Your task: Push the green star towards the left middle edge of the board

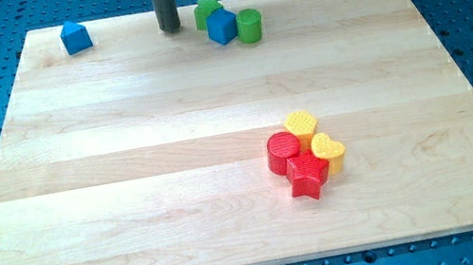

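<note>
The green star [206, 10] sits at the view's top edge of the wooden board [127, 170], just right of centre. A blue cube [222, 26] touches it on its lower right, and a green cylinder [249, 26] stands right of the cube. My tip [169, 29] is the lower end of the dark rod, on the board just left of the green star, with a small gap between them.
A blue triangular block [75, 37] sits near the top left corner. A cluster lies right of centre toward the bottom: a red cylinder [283, 152], a red star [307, 175], a yellow hexagon [301, 125] and a yellow heart [328, 152].
</note>
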Controlling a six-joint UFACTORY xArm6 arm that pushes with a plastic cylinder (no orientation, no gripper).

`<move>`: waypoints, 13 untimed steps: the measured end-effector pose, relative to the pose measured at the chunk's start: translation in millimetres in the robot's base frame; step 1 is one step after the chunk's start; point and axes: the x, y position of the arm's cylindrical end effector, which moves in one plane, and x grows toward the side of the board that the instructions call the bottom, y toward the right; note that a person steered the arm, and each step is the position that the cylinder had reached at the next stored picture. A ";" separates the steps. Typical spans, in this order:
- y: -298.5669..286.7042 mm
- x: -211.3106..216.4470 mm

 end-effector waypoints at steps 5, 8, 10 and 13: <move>81.4 51.7; 68.7 11.7; -6.5 86.3; -35.4 154.0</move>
